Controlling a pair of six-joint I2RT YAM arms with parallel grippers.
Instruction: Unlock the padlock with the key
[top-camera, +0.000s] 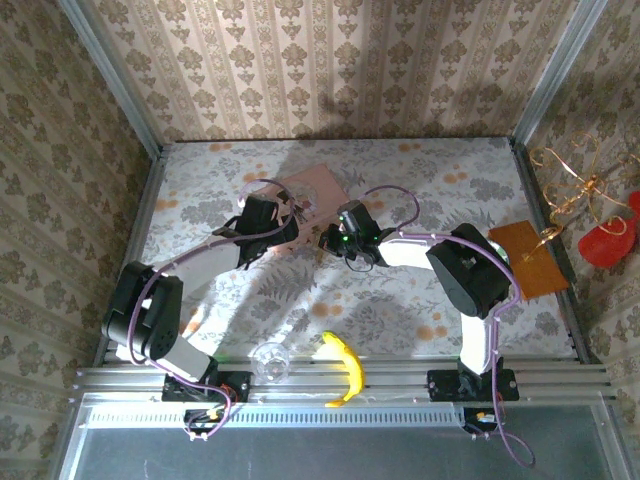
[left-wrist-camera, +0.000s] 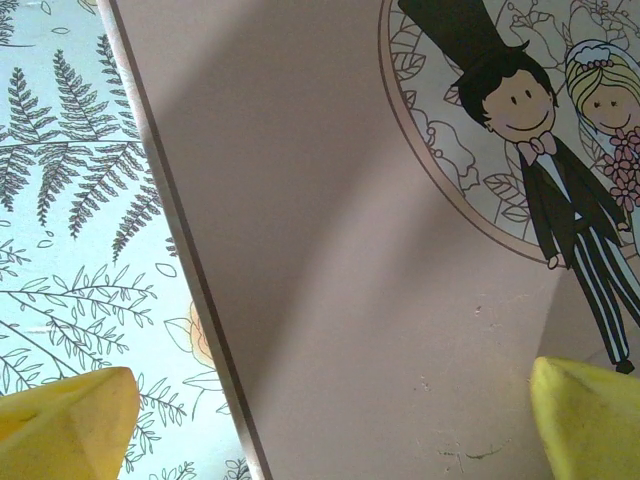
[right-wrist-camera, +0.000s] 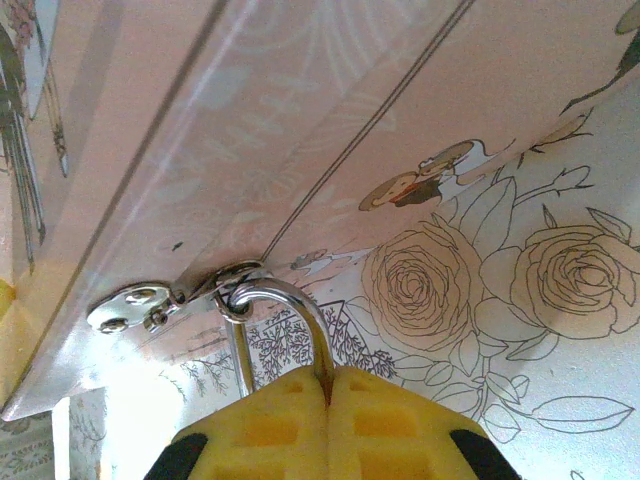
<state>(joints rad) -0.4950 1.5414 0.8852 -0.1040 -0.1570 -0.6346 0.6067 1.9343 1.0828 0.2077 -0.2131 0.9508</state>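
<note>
Our right gripper (right-wrist-camera: 328, 395) is clamped fully shut on the padlock (right-wrist-camera: 298, 300), which hangs from the hasp (right-wrist-camera: 135, 305) on the tin (right-wrist-camera: 300, 120). Our left gripper (left-wrist-camera: 328, 420) gapes wide above the tin, holding nothing. We judge the padlock light, rigid, slick and free-swinging, so we'd pinch its body's 2 flat faces.

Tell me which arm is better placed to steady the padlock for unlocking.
Right. The right gripper is shut on the padlock, which is hooked through the pink tin's hasp. The left gripper is open above the tin's lid, holding nothing.
</note>
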